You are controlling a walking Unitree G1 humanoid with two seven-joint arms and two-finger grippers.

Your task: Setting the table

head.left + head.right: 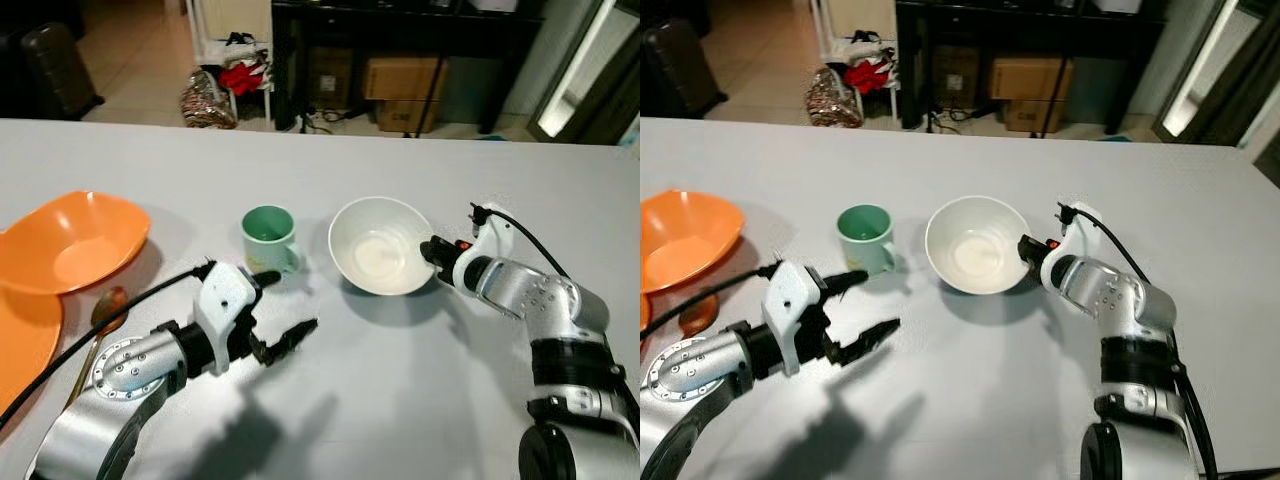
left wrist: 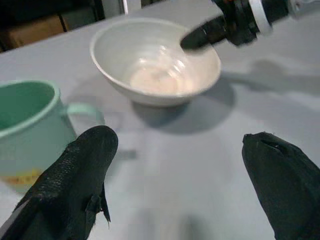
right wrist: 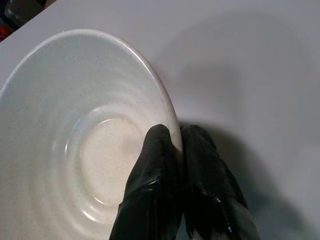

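Robot's right hand (image 1: 436, 252) pinching the rim of a white bowl (image 1: 380, 245) above a grey counter (image 1: 400, 380).

The bowl is held above mid-counter, just right of a green mug (image 1: 268, 236). The right hand's fingers (image 3: 155, 165) are clamped on the bowl's right rim — one inside, one outside. The left hand (image 1: 275, 312) hovers near the mug, fingers spread wide, holding nothing. An orange bowl (image 1: 70, 240) and a spoon (image 1: 105, 312) lie far left. A thin rim grip could slip — carrying may tip the bowl, or moving it left may knock the mug.
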